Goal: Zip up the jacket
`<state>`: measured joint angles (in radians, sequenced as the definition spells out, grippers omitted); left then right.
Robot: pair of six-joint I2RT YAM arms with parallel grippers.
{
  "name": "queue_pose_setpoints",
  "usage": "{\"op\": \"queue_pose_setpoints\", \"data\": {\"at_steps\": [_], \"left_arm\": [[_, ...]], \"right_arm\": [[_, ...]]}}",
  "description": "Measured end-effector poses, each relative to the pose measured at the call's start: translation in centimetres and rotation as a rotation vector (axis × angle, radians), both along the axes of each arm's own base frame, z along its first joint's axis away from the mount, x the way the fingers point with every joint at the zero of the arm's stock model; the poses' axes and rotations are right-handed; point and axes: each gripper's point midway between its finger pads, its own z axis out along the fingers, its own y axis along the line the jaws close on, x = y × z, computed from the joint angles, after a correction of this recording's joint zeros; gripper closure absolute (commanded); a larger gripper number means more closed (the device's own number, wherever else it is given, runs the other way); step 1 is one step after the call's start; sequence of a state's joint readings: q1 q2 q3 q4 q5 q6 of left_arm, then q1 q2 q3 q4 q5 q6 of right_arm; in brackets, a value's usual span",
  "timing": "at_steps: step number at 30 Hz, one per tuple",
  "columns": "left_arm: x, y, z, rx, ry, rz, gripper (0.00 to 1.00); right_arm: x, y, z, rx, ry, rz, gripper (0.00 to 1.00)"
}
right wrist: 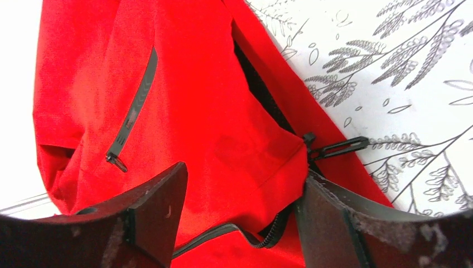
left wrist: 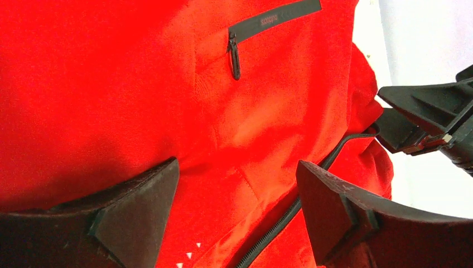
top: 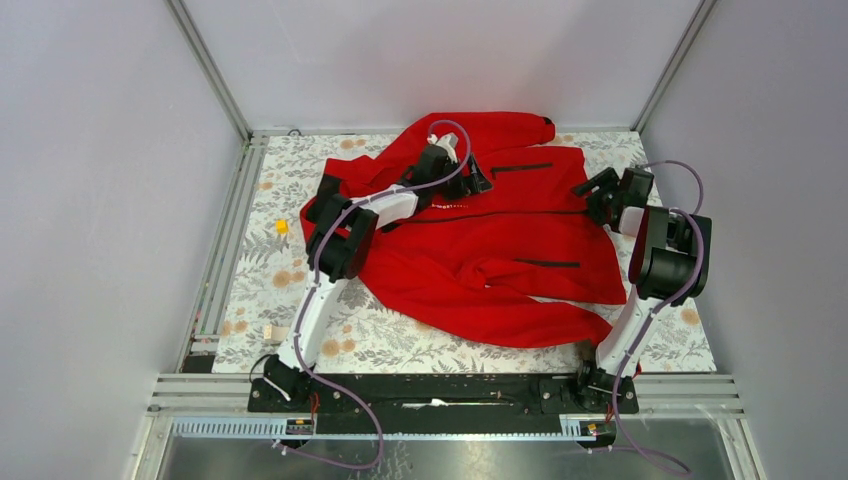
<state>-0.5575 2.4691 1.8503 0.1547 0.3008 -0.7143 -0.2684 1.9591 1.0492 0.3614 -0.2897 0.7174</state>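
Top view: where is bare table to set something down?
Bare table runs along the left rail beside the left arm, apart from a small yellow block and a pale one, and in front between the jacket and the arm bases. The middle is crowded.

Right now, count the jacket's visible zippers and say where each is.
3: the far pocket zipper on the far panel, the front zipper across the middle, the near pocket zipper on the near panel. Folds may hide more.
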Motion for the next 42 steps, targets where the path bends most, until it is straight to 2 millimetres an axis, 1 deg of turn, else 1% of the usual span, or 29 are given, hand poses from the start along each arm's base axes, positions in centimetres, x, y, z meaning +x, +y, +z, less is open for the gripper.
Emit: {"op": "queue_pose_setpoints", "data": {"at_steps": [2,4,5,6,7,10,12,14,16,17,18,20,25,28,29,31,32,33,35,36,37,38,40,41,42], "left_arm": [[0.3,0.3,0.2,-0.017,-0.004,-0.001,0.09],[0.3,0.3,0.3,-0.010,-0.024,-0.020,0.06],[0.2,0.2,0.2,-0.004,-0.032,-0.028,0.05],[0.1,0.0,0.2,0.006,-0.047,-0.040,0.04],[-0.1,-0.2,0.2,0.020,-0.064,-0.053,0.03],[-0.5,-0.7,0.1,0.071,-0.104,-0.081,0.02],[-0.6,-0.6,-0.1,0.097,-0.109,-0.078,0.03],[-0.4,-0.1,-0.2,0.107,-0.101,-0.063,0.04],[-0.1,0.9,-0.2,0.112,-0.079,-0.030,0.05],[0.1,1.7,-0.2,0.114,-0.067,-0.011,0.05],[0.3,2.9,-0.2,0.111,-0.049,0.018,0.05],[0.6,5.6,-0.1,0.114,-0.021,0.075,0.05],[1.7,14.6,-0.4,0.148,0.046,0.265,0.04],[1.2,19.1,-0.5,0.204,0.057,0.348,0.02],[0.9,20.1,-0.3,0.223,0.051,0.357,0.02],[0.7,20.4,0.2,0.259,0.024,0.345,0.01],[0.5,19.9,0.7,0.274,0.000,0.323,0.01],[0.3,18.7,1.1,0.291,-0.029,0.288,0.01],[-0.1,15.4,2.6,0.313,-0.107,0.207,0.01],[-0.5,12.7,4.0,0.318,-0.172,0.150,0.01],[-0.9,10.4,5.1,0.314,-0.230,0.106,0.01],[-1.4,7.5,6.8,0.300,-0.314,0.053,0.01],[-2.9,1.8,10.1,0.253,-0.493,-0.044,0.01],[-4.0,-1.0,11.6,0.223,-0.578,-0.094,0.01],[-4.9,-2.8,12.3,0.202,-0.630,-0.129,0.01]], "right_arm": [[0.0,-0.2,0.0,-0.019,0.009,0.003,0.45],[0.1,-0.4,0.0,-0.037,0.011,0.009,0.56],[0.1,-0.5,0.1,-0.041,0.011,0.010,0.65],[0.2,-0.5,0.2,-0.045,0.009,0.012,0.72],[0.4,-0.5,0.5,-0.050,0.003,0.018,0.76],[1.6,-0.6,1.6,-0.053,-0.027,0.036,0.86],[2.1,-0.4,2.1,-0.048,-0.045,0.050,0.93],[2.2,-0.1,2.2,-0.040,-0.050,0.063,0.97],[2.2,0.1,2.1,-0.032,-0.051,0.076,0.98],[2.2,0.2,2.1,-0.029,-0.052,0.082,0.97],[2.2,0.5,2.0,-0.021,-0.053,0.093,0.95],[2.3,1.0,2.0,-0.005,-0.058,0.117,1.00],[2.7,2.6,1.6,0.047,-0.070,0.184,1.00],[2.7,3.6,1.8,0.064,-0.071,0.214,1.00],[2.7,4.0,2.0,0.068,-0.071,0.225,1.00],[2.9,4.7,2.3,0.071,-0.075,0.244,1.00],[2.9,5.1,2.4,0.073,-0.076,0.256,1.00],[2.9,5.3,2.5,0.073,-0.075,0.261,1.00],[2.5,5.6,2.3,0.079,-0.051,0.264,1.00],[2.3,5.6,2.2,0.086,-0.036,0.261,1.00],[2.1,5.6,2.1,0.098,-0.013,0.247,1.00],[2.0,5.5,2.1,0.109,0.010,0.227,1.00],[1.9,5.2,2.2,0.149,0.074,0.167,1.00],[1.9,5.0,2.5,0.176,0.116,0.126,1.00],[1.9,4.8,2.8,0.190,0.137,0.097,1.00]]}}
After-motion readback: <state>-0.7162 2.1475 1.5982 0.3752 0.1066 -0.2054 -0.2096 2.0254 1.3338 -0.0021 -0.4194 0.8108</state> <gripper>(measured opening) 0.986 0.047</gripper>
